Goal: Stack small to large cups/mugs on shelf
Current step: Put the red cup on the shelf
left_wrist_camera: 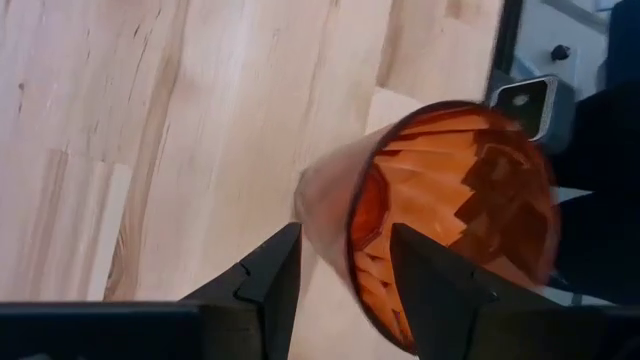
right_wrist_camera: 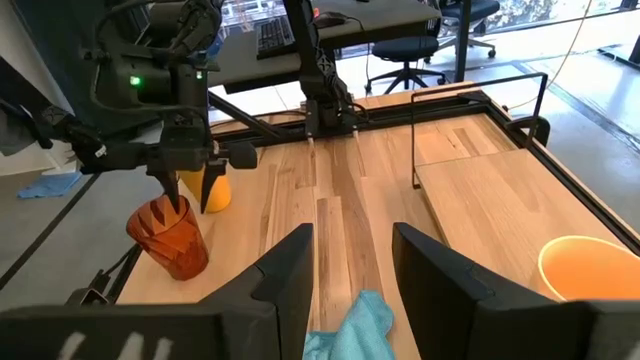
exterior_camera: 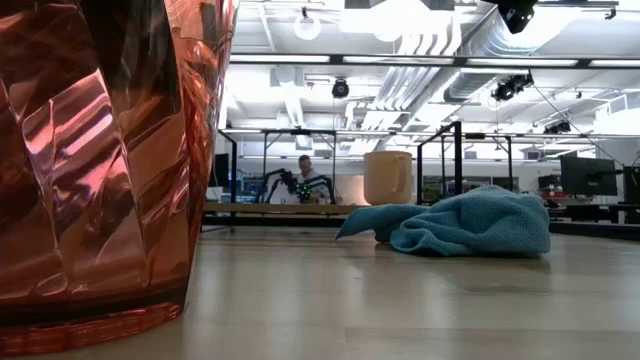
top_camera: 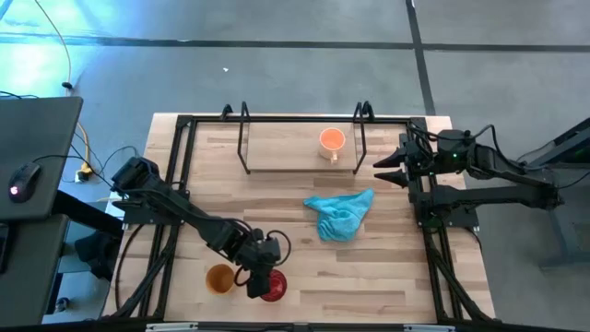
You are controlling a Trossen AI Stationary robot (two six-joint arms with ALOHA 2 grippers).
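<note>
this is a robotics lab set in an open-plan office. the low view looks past the butcher-block table (top_camera: 387, 277) to exposed ceiling ducts (exterior_camera: 480, 35), hanging round lamps (exterior_camera: 307, 25), rows of desks with monitors (exterior_camera: 588, 176), and a seated person (exterior_camera: 305, 172) far across the room. a black side desk with a mouse (top_camera: 24, 174) sits left of the table on a grey floor, and office chairs (right_wrist_camera: 400, 60) and a keyboard (right_wrist_camera: 272, 35) stand nearby.

Butcher-block wooden tabletop (top_camera: 387, 277), low light-wood shelf board in black rod frame (top_camera: 277, 148) bearing light orange mug (top_camera: 332, 141), crumpled turquoise cloth (top_camera: 339, 215), red ribbed cup (top_camera: 273, 287), yellow-orange cup (top_camera: 218, 278)
</note>
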